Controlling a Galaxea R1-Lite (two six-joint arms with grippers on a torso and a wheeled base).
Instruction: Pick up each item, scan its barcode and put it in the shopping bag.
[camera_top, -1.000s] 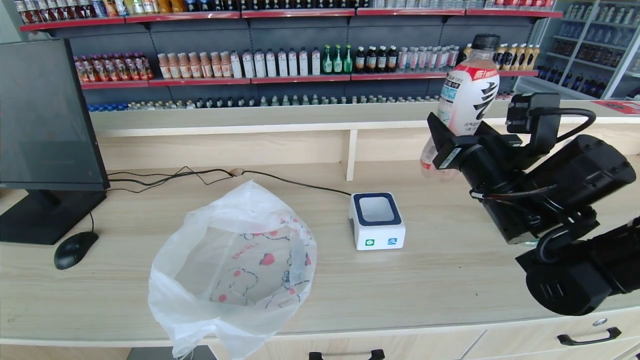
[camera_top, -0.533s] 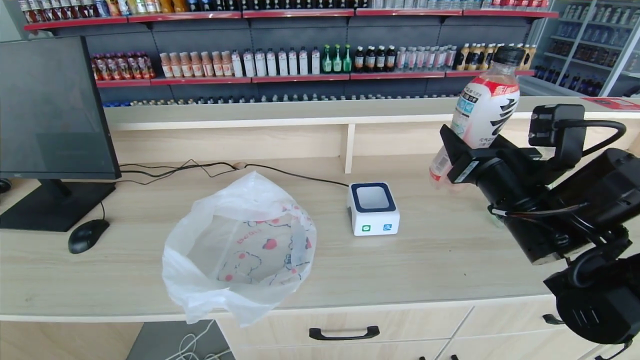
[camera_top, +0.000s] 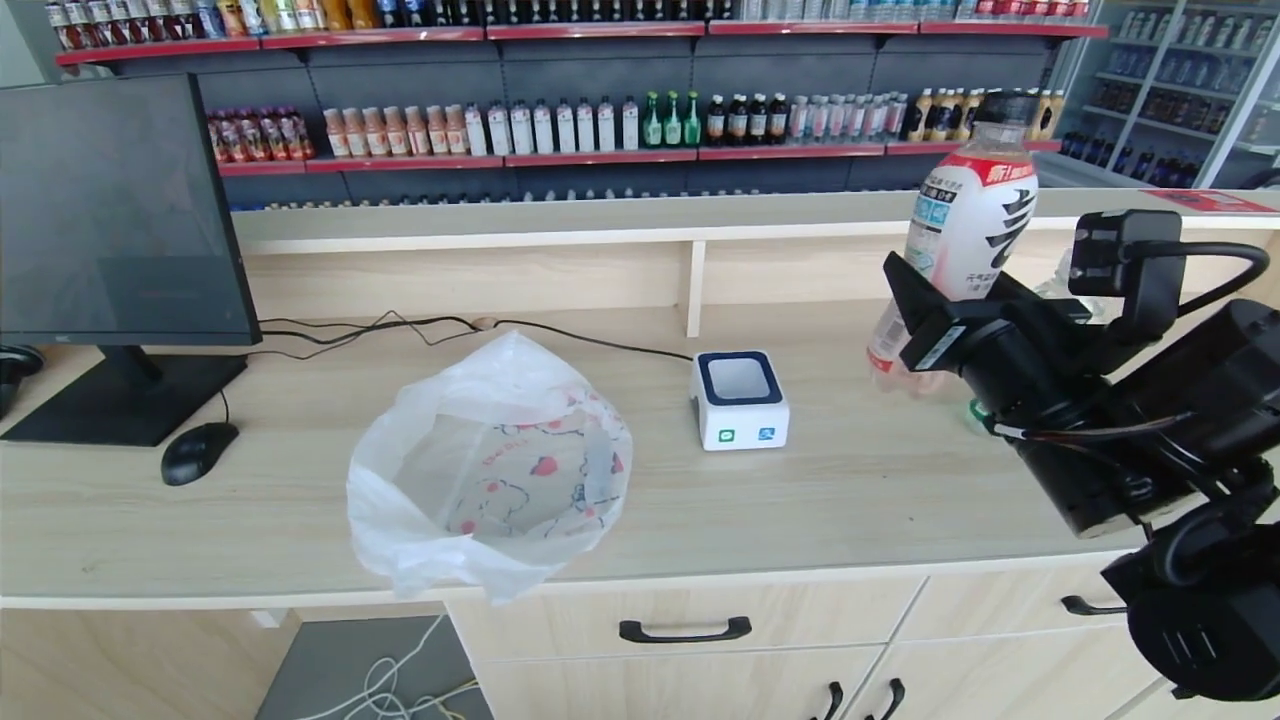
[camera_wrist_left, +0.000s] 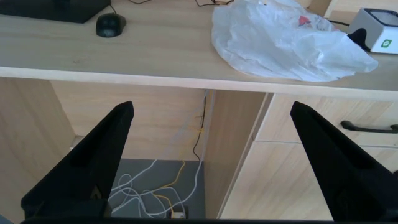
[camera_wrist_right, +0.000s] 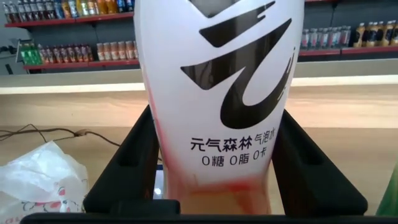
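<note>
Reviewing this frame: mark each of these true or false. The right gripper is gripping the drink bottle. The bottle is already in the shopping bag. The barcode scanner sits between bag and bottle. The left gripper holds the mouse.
1. The right gripper is shut on the drink bottle. True.
2. The bottle is in the shopping bag. False: it is held upright, off to the scanner's right.
3. The barcode scanner sits on the counter between bag and bottle. True.
4. The left gripper holds the mouse. False: it is open and empty below the counter's edge; the mouse lies by the monitor stand.
</note>
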